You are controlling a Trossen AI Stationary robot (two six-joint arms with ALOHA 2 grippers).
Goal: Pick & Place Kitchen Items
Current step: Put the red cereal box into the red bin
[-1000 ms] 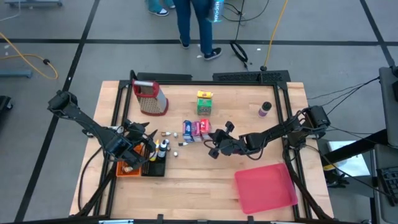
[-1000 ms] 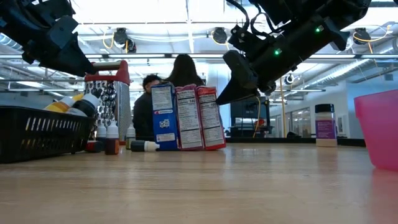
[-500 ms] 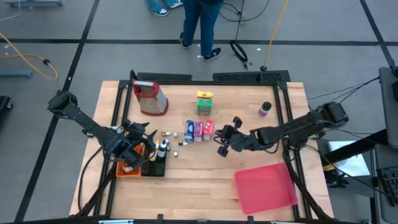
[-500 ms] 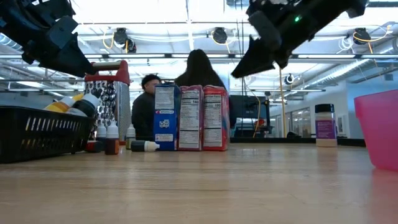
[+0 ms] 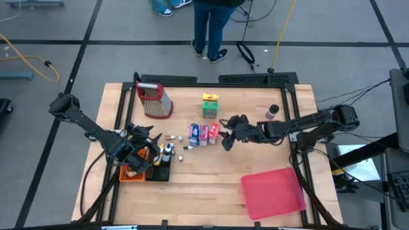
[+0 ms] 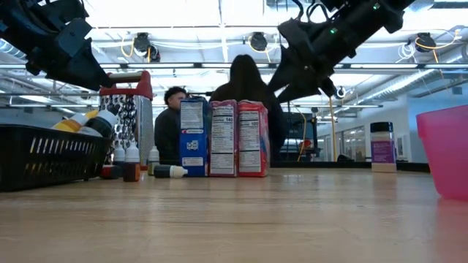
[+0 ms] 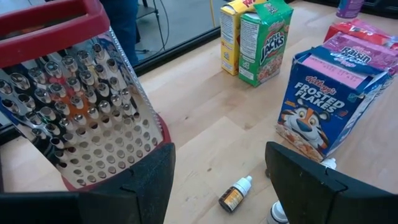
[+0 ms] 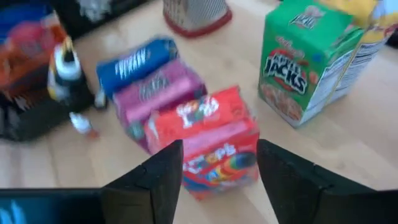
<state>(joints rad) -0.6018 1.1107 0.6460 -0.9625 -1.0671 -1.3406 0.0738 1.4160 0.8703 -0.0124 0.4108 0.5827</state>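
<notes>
The wooden tabletop [image 5: 211,185] has a pale plank surface with a dark metal frame around it. Near its middle three small cartons stand side by side in a row: a blue carton [image 5: 193,132], a pink carton [image 5: 204,133] and a red carton [image 5: 213,131]. All three are upright and they touch each other.

At 12 o'clock from this row stand a green carton and a yellow carton [image 5: 210,105], well apart from it. At 10 o'clock is the grater [image 5: 153,99], perforated shiny metal with a red top. At 9 o'clock from the blue carton some tiny bottles [image 5: 169,151] lie and stand on the wood, beside a black basket [image 6: 44,155] with slotted walls. A small jar [image 5: 272,112] with a purple label is near the edge at 2 o'clock, and a pink plastic bin [image 5: 273,192] is at 5 o'clock.

The right pincer [image 5: 226,133] hangs just at 3 o'clock of the red carton, above the tabletop. Its fingers [image 8: 163,179] are apart and hold nothing; the red carton shows between them in the wrist view, untouched.

The left pincer [image 5: 137,152] hangs over the basket, fingers wide apart and empty.
</notes>
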